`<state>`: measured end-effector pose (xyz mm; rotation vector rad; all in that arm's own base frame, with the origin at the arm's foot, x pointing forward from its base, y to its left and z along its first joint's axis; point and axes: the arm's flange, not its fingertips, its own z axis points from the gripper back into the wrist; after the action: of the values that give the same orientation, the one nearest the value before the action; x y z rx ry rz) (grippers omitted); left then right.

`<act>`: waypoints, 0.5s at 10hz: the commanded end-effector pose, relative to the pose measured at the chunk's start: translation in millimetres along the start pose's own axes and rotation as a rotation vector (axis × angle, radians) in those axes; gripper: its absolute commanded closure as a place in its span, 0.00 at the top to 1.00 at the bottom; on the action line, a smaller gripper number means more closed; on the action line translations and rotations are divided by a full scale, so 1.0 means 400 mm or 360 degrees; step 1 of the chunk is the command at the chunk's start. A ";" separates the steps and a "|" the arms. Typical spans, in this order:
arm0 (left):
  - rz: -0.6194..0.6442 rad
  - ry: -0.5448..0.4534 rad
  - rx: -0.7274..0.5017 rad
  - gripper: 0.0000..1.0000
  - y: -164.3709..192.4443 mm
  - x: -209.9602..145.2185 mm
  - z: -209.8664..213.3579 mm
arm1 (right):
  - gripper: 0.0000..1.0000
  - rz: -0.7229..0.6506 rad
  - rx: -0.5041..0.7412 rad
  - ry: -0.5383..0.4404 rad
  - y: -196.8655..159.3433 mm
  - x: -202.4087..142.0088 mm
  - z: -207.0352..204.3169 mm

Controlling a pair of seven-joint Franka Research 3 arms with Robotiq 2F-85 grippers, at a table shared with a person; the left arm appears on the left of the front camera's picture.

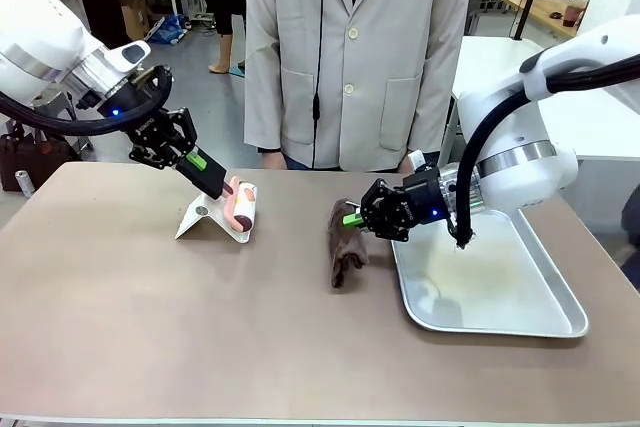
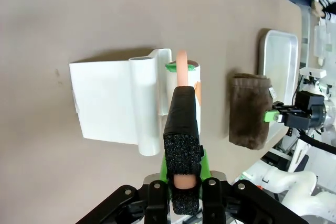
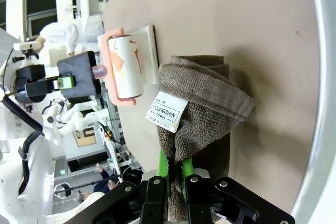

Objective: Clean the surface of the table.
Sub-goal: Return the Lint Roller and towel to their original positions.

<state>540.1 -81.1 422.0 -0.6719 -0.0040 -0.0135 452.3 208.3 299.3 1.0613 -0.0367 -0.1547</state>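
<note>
Lint roller [image 1: 240,205] left on the table [image 1: 150,317], towel [image 1: 345,244] center, tray [image 1: 500,292] right.

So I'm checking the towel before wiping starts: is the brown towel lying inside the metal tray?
No, the brown towel sits on the table beside the metal tray, pinched by the right gripper.

Right pincer [image 3: 173,174]: clamped on brown towel [image 3: 202,108] at 6 o'clock.
Towel: bunched on bench [image 3: 220,19], white label [image 3: 167,111] showing.
Lint roller [image 3: 123,66]: at 10 o'clock of towel, on white holder [image 3: 149,40].
Tray rim [image 3: 323,77]: at 3 o'clock.
</note>
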 end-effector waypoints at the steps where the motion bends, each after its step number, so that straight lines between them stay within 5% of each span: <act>1: 0.0032 -0.0017 0.0088 0.22 -0.022 0.024 -0.014 | 0.11 -0.0004 0.0015 0.0037 0.011 0.011 -0.005; 5: 0.0040 0.0050 0.0144 0.22 -0.010 0.040 -0.038 | 0.11 -0.0027 0.0019 0.0069 0.004 0.021 -0.016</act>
<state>551.5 -93.4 409.3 -0.6225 0.0159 -0.0112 451.7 210.1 296.2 1.0750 -0.0166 -0.1497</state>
